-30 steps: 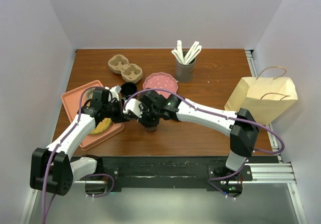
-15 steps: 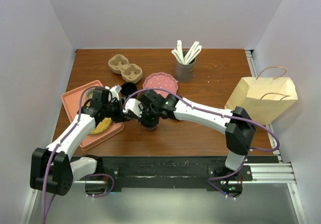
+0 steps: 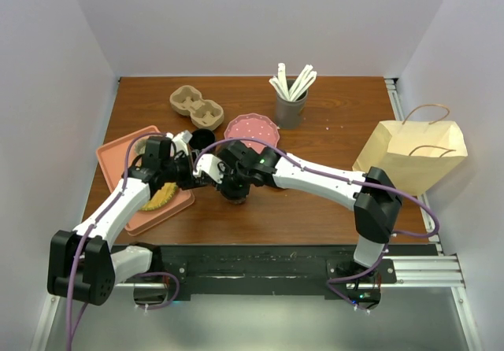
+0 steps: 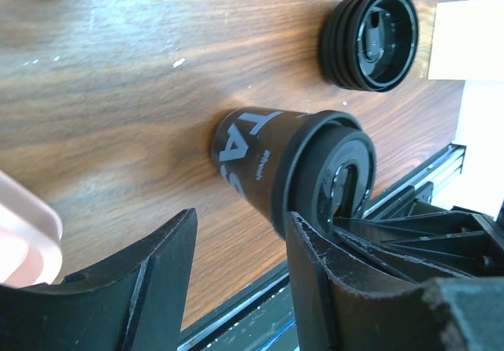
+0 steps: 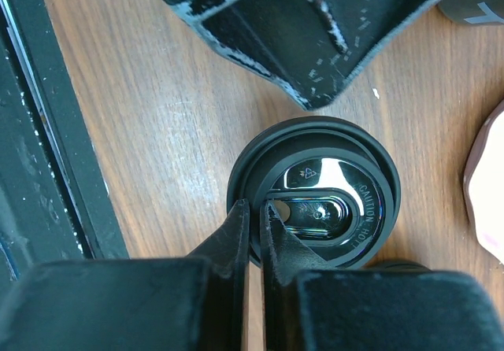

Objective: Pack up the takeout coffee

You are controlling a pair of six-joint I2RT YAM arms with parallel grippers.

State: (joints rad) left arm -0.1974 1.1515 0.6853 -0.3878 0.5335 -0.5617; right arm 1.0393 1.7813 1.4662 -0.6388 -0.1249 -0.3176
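Observation:
The takeout coffee is a black paper cup [image 4: 248, 158] with white lettering, standing on the table near the front edge. It wears a black lid [image 5: 315, 201] marked "caution hot". My right gripper [image 5: 253, 217] comes down from above, its jaws shut together, both tips on top of the lid. In the top view the right gripper [image 3: 234, 184] hides most of the cup. My left gripper [image 4: 240, 264] is open just left of the cup, touching nothing; one of its fingers [image 5: 315, 44] shows in the right wrist view. The paper bag [image 3: 413, 154] stands at the right edge.
A stack of spare black lids [image 3: 202, 138] lies to the right of the cup, also seen as the black lid [image 4: 370, 28]. A pink tray [image 3: 126, 150] with food sits at the left. Behind are a cardboard cup carrier [image 3: 197, 107], a pink plate [image 3: 252, 129] and a grey holder of stirrers [image 3: 290, 99].
Both arms hold almost the same place. The right jaws have eased very slightly on the lid; the left gripper has barely moved.

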